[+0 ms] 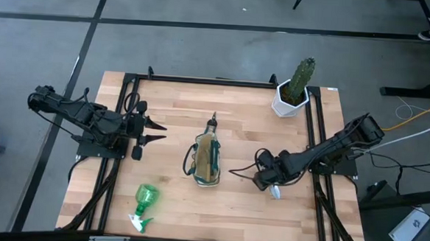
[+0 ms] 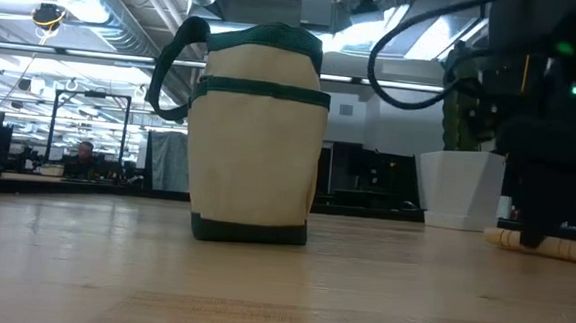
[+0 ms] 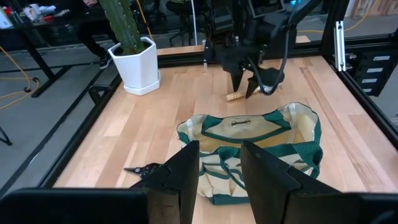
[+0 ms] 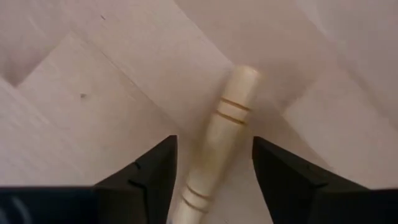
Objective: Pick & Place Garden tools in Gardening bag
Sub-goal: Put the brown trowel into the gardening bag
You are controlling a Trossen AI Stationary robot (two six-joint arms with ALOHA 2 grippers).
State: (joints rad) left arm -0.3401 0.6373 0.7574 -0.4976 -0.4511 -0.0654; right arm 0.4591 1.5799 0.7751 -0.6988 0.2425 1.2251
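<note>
The cream gardening bag (image 1: 207,158) with green trim stands open-topped at the table's middle; it also shows in the low view (image 2: 254,139) and the left wrist view (image 3: 249,146). Dark shears (image 1: 213,122) lie by the bag's far side. A green spray bottle (image 1: 144,202) lies near the front left. A wooden tool handle (image 4: 227,130) lies flat on the table right of the bag; its metal end shows from under my right gripper. My right gripper (image 1: 262,178) is open, pointing down, one finger on either side of the handle without touching it. My left gripper (image 1: 155,131) is open and empty, left of the bag.
A cactus in a white pot (image 1: 294,91) stands at the far right corner. Black frame rails (image 1: 127,108) run along the table's left and right sides. Bare wood lies between the bag and the near edge.
</note>
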